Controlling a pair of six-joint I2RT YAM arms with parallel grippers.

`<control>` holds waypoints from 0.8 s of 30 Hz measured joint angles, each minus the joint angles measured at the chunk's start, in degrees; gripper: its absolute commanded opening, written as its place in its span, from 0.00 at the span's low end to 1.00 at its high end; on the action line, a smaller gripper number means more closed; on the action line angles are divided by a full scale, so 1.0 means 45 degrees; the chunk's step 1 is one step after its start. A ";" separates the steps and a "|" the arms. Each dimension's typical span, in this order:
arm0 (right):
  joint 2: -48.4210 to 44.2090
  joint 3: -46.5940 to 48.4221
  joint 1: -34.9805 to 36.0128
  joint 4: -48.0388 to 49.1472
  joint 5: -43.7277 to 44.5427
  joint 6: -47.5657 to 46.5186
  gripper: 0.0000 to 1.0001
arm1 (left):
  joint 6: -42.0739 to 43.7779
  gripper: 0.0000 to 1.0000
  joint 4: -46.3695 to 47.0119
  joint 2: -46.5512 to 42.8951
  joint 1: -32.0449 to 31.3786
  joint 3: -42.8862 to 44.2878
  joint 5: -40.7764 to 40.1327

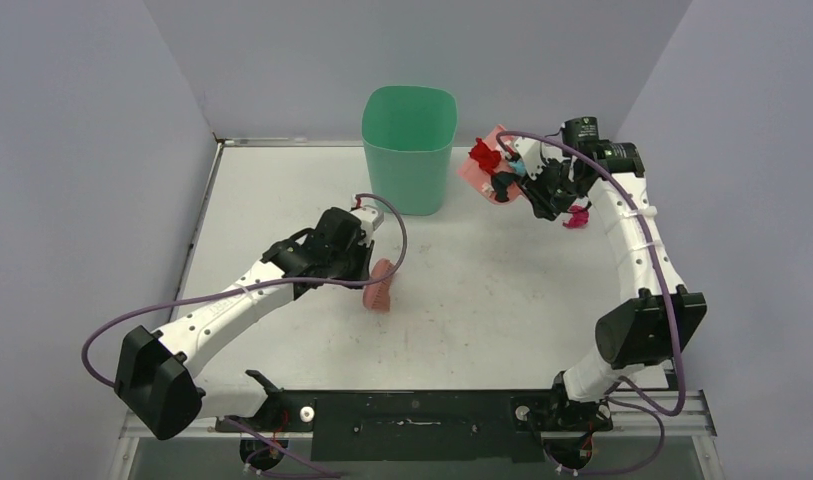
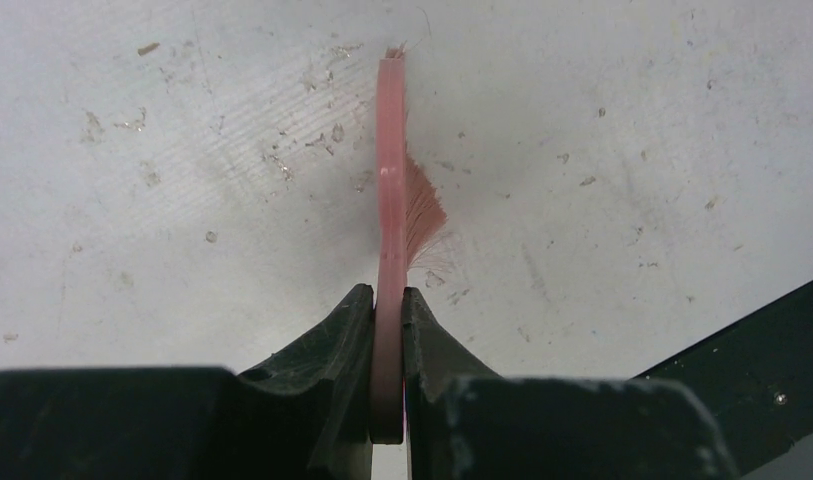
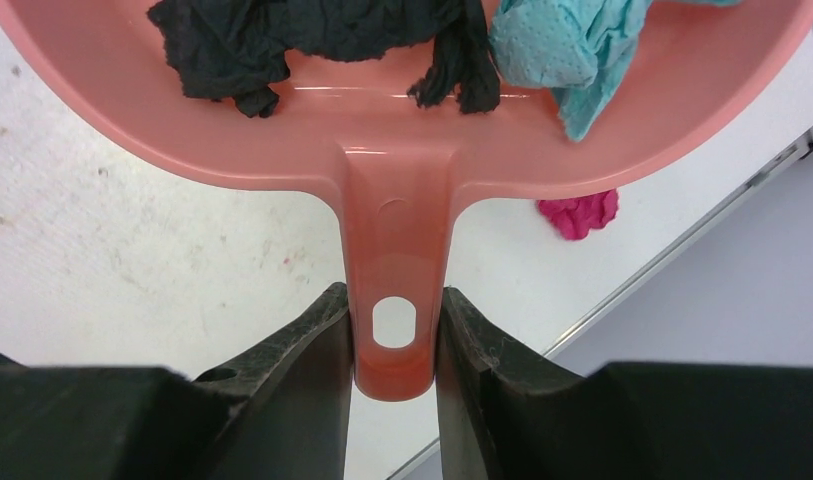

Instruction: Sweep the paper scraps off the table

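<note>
Okay, my left pincer (image 2: 387,300) clamps the brush (image 2: 390,180), my right pincer (image 3: 392,300) grips the dustpan handle (image 3: 394,240). That magenta scrap (image 3: 579,213) looks feather-light and crumpled; I'd nudge it with bristles.

Links: white shells with rows of small dark dots, left arm (image 1: 222,310) and right arm (image 1: 637,245).
Joints: bulky black housings (image 1: 160,380).
Cables: purple cables (image 1: 684,370) looping outside each arm.
Grippers: left gripper (image 2: 387,300), right gripper (image 3: 394,300); black moulded fingers (image 2: 332,330).
Bases: black plate (image 1: 412,425), lower frame, silver bolts (image 1: 306,413).
</note>
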 measured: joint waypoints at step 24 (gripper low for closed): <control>0.5202 0.8505 0.1894 -0.0976 0.1948 0.1933 0.05 | -0.0146 0.00 0.0301 -0.0141 0.0816 0.0000 -0.1282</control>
